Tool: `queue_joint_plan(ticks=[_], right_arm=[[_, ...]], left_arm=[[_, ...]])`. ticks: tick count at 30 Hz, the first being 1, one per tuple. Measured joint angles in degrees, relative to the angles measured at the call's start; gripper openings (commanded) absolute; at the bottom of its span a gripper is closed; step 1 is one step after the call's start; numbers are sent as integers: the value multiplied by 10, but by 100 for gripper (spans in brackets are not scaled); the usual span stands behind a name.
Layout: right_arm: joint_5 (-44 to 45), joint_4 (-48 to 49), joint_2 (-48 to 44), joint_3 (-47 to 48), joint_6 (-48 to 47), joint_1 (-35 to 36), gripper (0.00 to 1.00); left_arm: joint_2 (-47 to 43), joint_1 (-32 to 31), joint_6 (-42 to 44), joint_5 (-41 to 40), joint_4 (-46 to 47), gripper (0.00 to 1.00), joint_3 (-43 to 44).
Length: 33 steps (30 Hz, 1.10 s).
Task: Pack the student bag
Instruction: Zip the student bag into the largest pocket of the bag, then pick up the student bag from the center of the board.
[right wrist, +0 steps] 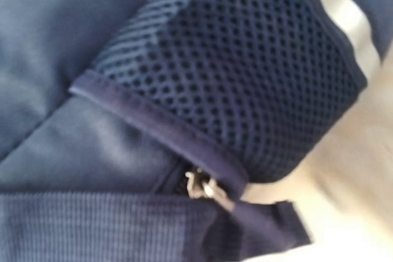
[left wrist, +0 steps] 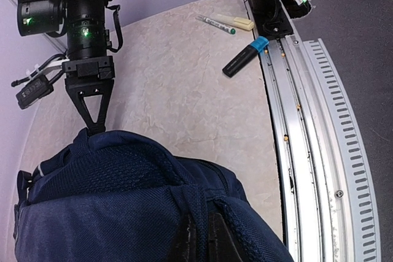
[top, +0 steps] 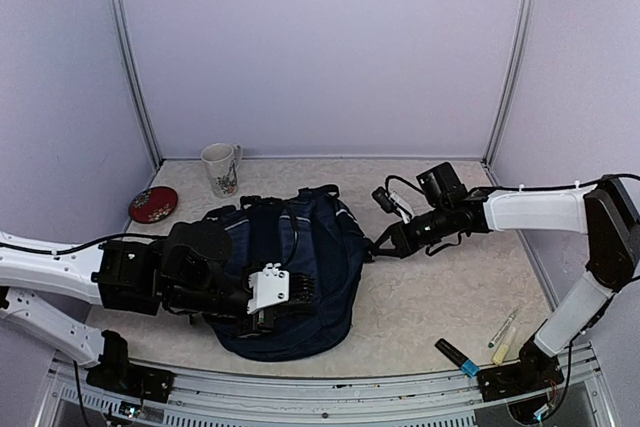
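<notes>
The student bag (top: pixel 310 247), dark navy, lies flat in the middle of the table between both arms. My left gripper (top: pixel 270 313) rests on its near part. In the left wrist view this left gripper (left wrist: pixel 206 232) is shut on a navy webbing strap (left wrist: pixel 202 207) of the bag. My right gripper (top: pixel 373 246) reaches the bag's right edge; from the left wrist its tips (left wrist: pixel 95 128) are pinched shut on the rim of the fabric. The right wrist view shows a mesh side pocket (right wrist: pixel 245 59) and a metal zipper pull (right wrist: pixel 202 186); its own fingers do not show.
A white patterned mug (top: pixel 220 169) and a red round case (top: pixel 153 204) stand at the back left. Near the right arm's base lie a black and blue highlighter (top: pixel 457 357), a pen (top: pixel 503 327) and a yellow marker (top: pixel 503 351). A metal rail (left wrist: pixel 307 121) runs along the near edge.
</notes>
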Motion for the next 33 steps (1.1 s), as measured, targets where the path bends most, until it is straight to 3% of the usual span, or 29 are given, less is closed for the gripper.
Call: queue_joint_plan(ticks=[9, 13, 18, 19, 22, 27, 33], right_arm=[[19, -1, -151, -115, 29, -83, 0], [8, 0, -193, -153, 33, -124, 0], [-10, 24, -181, -164, 32, -130, 0], [-16, 30, -172, -163, 31, -130, 5], [-20, 43, -144, -155, 26, -131, 34], [77, 56, -139, -138, 26, -185, 46], [51, 55, -214, -130, 12, -189, 72]], left_arm=[[50, 110, 50, 141, 58, 0, 23], [76, 134, 64, 153, 71, 0, 38], [75, 139, 64, 155, 82, 0, 27], [72, 140, 60, 157, 89, 0, 21], [64, 143, 48, 162, 104, 0, 2], [39, 144, 24, 172, 91, 0, -18], [34, 143, 4, 165, 95, 0, -21]])
